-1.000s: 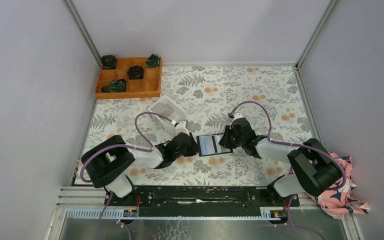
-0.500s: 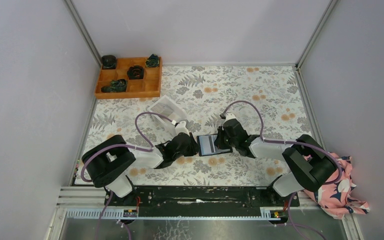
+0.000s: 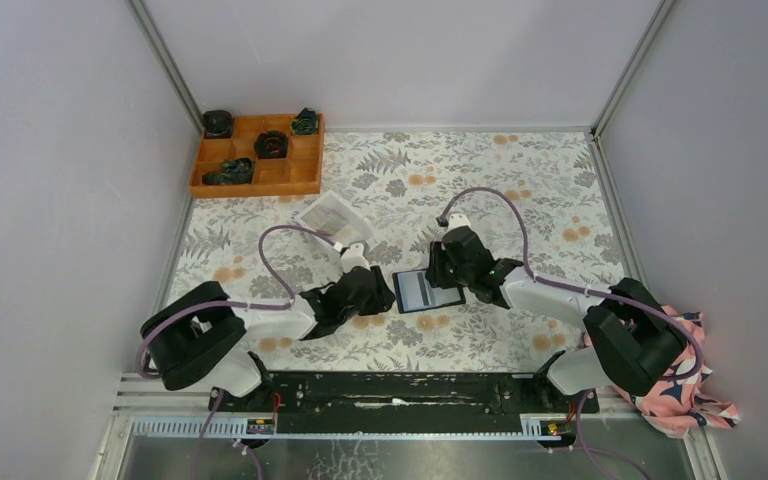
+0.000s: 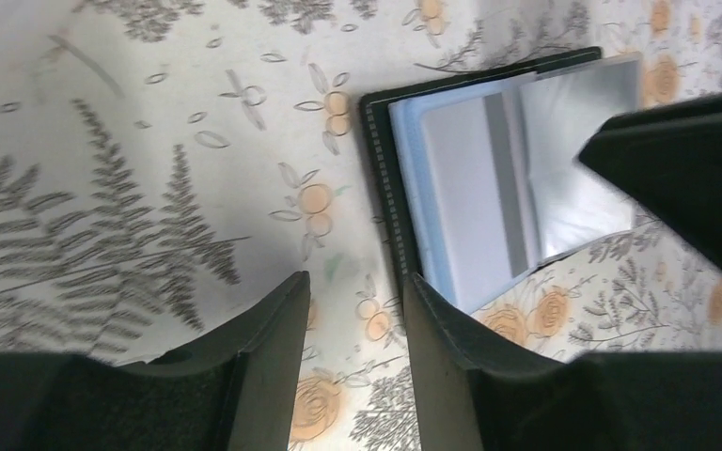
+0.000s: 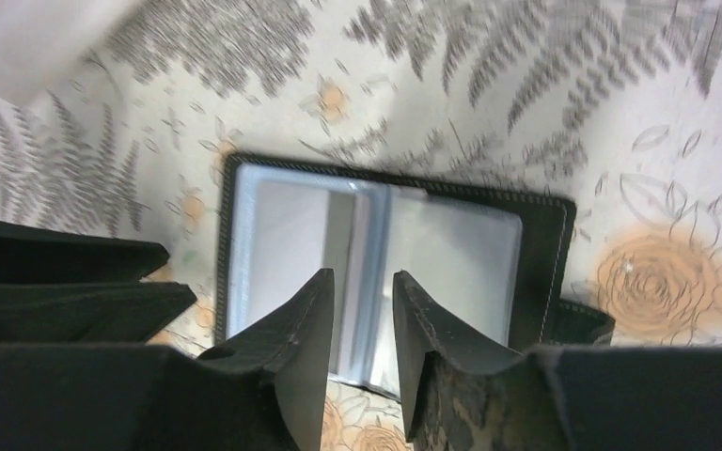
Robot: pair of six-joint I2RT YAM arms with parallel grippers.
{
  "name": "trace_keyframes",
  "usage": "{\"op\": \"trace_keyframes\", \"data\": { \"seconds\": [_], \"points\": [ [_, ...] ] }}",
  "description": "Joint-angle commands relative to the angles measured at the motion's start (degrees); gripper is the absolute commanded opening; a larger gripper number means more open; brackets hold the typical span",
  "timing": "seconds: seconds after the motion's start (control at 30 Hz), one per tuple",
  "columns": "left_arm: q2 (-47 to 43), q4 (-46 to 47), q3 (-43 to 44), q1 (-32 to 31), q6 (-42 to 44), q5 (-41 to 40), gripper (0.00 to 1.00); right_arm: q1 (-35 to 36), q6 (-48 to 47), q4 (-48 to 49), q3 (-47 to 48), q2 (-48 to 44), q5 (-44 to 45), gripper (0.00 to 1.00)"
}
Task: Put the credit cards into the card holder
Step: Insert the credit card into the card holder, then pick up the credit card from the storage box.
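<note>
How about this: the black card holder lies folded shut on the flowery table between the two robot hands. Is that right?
Not quite. The card holder lies open, not folded shut; the right wrist view shows its pale inner pages facing up. It does lie on the flowery table between the left gripper and right gripper.

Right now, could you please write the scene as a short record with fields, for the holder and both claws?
card holder: lying open on the floral table, pale inner face up
left claw: open, empty, at the holder's left edge in the top view
right claw: open, empty, above the holder's middle
orange box: far left corner
white tray: beyond the left claw
</note>
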Motion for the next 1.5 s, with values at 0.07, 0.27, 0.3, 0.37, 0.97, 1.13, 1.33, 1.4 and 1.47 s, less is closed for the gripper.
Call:
{"op": "trace_keyframes", "data": {
  "seconds": [0.07,0.27,0.3,0.37,0.97,1.13,1.33,1.4,1.47],
  "points": [
    [-5.7,-15.9,0.5,-0.3,1.3,-7.7,0.53,0.6,-5.4,-4.5,10.2,-1.2,0.9,0.39],
    [-16.7,-21.5,-1.4,-0.2,-2.5,-18.8,0.61,0.6,-11.4,-10.4,26.2,7.3,-4.3,0.42],
    [-18.4,-22.9,-1.8,-0.1,-3.6,-21.1,0.62,0.6,-12.1,-11.2,29.1,8.9,-4.8,0.42],
    [-21.8,-25.6,-2.4,-0.1,-6.2,-25.7,0.65,0.6,-13.4,-12.5,34.9,12.4,-5.9,0.43],
    [-35.9,-23.1,-11.1,17.1,-17.0,-23.2,0.71,3.3,-19.3,-20.8,70.8,41.2,-15.3,0.47],
    [-33.0,-18.2,-11.5,20.7,-15.8,-20.0,0.71,3.9,-20.4,-20.9,75.2,45.3,-16.9,0.48],
    [-30.2,-13.9,-12.3,24.5,-15.4,-17.1,0.70,4.1,-21.0,-20.9,80.8,49.9,-19.1,0.51],
    [-29.3,-12.7,-12.4,25.4,-15.2,-16.3,0.70,4.2,-21.1,-21.5,83.2,51.5,-19.6,0.51],
    [-28.4,-11.8,-12.4,26.3,-14.9,-15.7,0.70,4.3,-21.1,-21.9,85.1,53.0,-20.1,0.52]
  ]
}}
